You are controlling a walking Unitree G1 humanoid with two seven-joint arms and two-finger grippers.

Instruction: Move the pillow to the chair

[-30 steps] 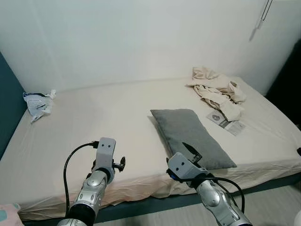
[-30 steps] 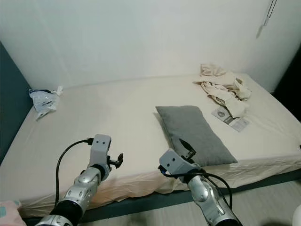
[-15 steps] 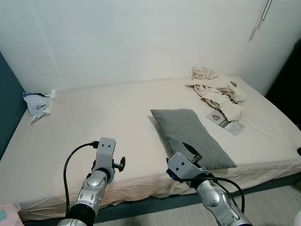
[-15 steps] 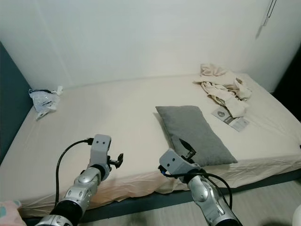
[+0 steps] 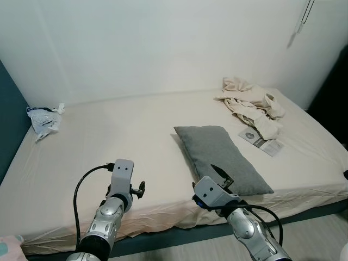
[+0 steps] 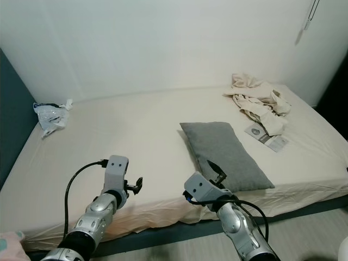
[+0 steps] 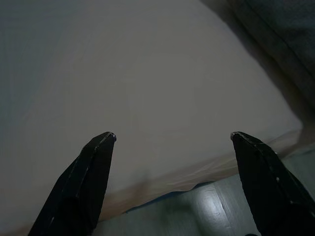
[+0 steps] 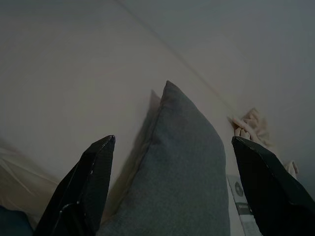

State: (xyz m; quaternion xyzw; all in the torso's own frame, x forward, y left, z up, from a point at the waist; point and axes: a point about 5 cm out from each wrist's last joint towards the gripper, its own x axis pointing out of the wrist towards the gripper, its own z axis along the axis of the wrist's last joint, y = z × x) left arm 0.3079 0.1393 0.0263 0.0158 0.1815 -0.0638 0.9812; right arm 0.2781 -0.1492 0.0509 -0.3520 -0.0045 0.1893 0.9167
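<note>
A grey pillow (image 5: 220,157) lies flat on the cream bed sheet (image 5: 119,141), near the bed's front edge and right of its middle. My right gripper (image 8: 173,140) hovers open just in front of the pillow's near end, its fingers pointing along the pillow (image 8: 182,167); one black finger (image 5: 220,173) shows over the pillow's near corner. My left gripper (image 7: 172,135) is open over bare sheet at the bed's front edge, left of the pillow, whose edge (image 7: 285,29) shows in that wrist view. Neither gripper holds anything.
Crumpled cream clothes (image 5: 250,103) and a printed leaflet (image 5: 261,141) lie at the bed's far right. A plastic bag (image 5: 42,118) sits at the far left by the teal wall (image 5: 8,119). Pale floor (image 5: 310,234) shows below the bed at the right.
</note>
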